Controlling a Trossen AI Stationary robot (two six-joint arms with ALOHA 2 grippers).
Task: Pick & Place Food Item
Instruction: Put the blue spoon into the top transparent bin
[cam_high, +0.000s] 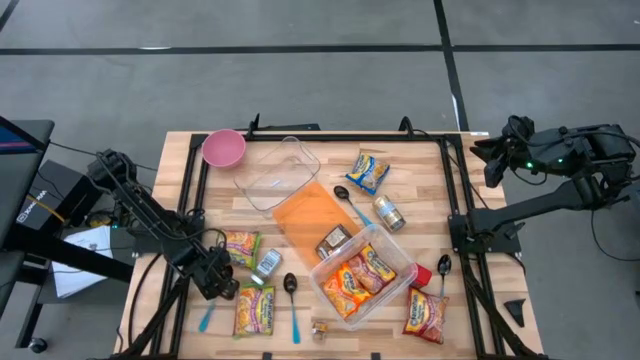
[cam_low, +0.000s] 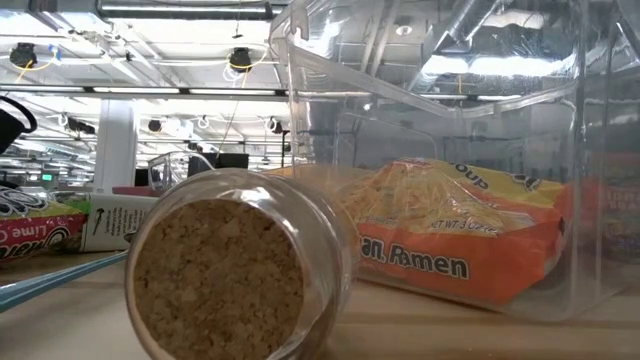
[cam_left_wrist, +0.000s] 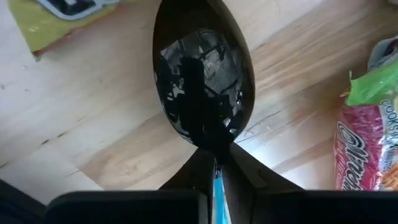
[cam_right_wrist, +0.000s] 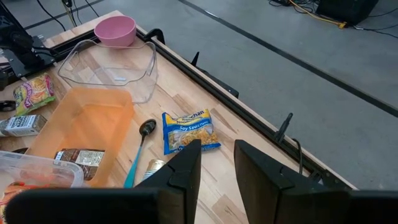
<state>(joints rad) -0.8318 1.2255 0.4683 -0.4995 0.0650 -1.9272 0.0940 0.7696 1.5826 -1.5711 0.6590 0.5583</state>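
My left gripper (cam_high: 221, 284) is low at the table's near left, shut on a spoon with a black bowl (cam_left_wrist: 202, 78) and a blue handle (cam_high: 206, 319). Ramen packets lie beside it: one (cam_high: 241, 246) on its far side, one (cam_high: 254, 311) to its right. A small can (cam_high: 266, 264) lies there too. A clear tub (cam_high: 400, 283) at the near right holds two ramen packets (cam_high: 358, 277). My right gripper (cam_right_wrist: 217, 163) is open and empty, raised beyond the table's far right corner (cam_high: 497, 158). My left gripper pinches the spoon between its two fingers at the neck (cam_left_wrist: 215, 173), where the blue handle meets the black bowl. The bowl sticks out past the fingertips over the wooden table top. Whether the spoon is off the table, I cannot tell.
An orange lid (cam_high: 312, 215), an empty clear tub (cam_high: 278, 172) and a pink bowl (cam_high: 224, 147) lie in the far half. More spoons (cam_high: 292, 300) (cam_high: 350, 202), cans (cam_high: 388, 213), ramen packets (cam_high: 368, 171) (cam_high: 427, 314) and a corked jar (cam_low: 235, 270) are scattered about.
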